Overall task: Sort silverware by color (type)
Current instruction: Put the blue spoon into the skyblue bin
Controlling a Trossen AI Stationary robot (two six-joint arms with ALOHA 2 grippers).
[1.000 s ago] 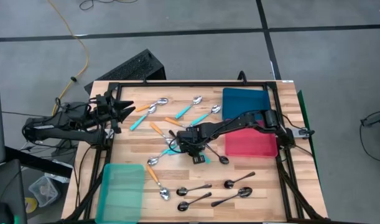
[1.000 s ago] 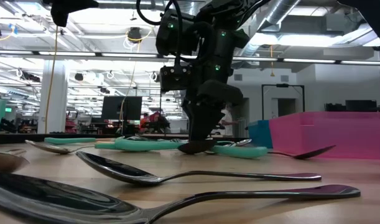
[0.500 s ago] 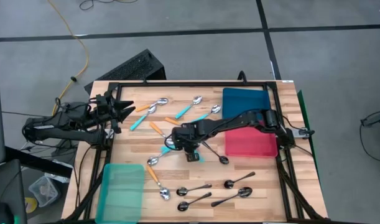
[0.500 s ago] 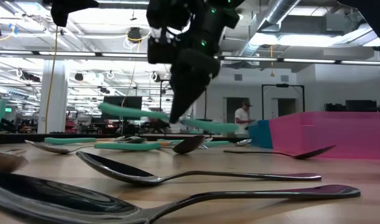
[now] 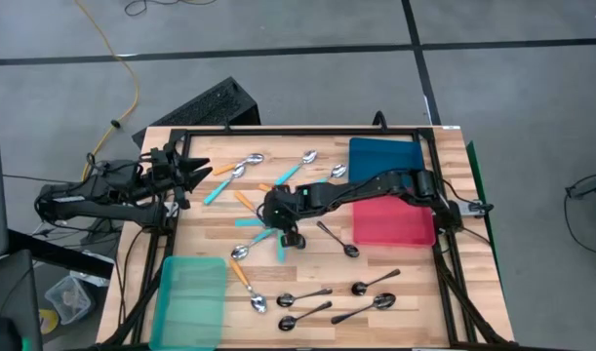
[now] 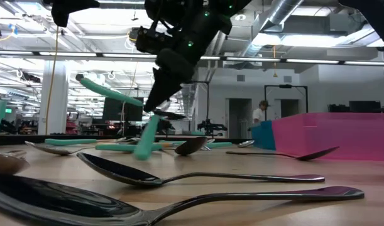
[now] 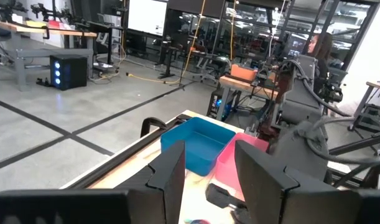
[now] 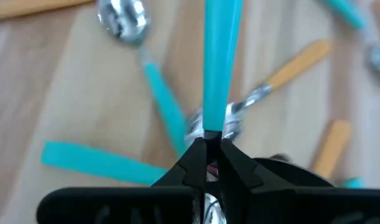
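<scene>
Teal plastic-handled spoon (image 8: 214, 62) w/ shiny silver bowl sits btwn the black right gripper (image 8: 207, 144) jaws. Beyond jaws: orange-handled spoon (image 8: 295, 65), light wood-grain table (image 8: 65, 93). Off to one side: blue plastic bin (image 5: 383, 160), pink plastic bin (image 5: 393, 224); off to the other: pale-green tray (image 5: 192, 297).

From table height I am seeing the right gripper (image 6: 155, 100) gripping a teal spoon (image 6: 110, 91) above the table (image 6: 254, 166); a second teal spoon (image 6: 144, 138) is hanging tilted below. Dark spoons (image 6: 198, 179) are lying nearest.
</scene>
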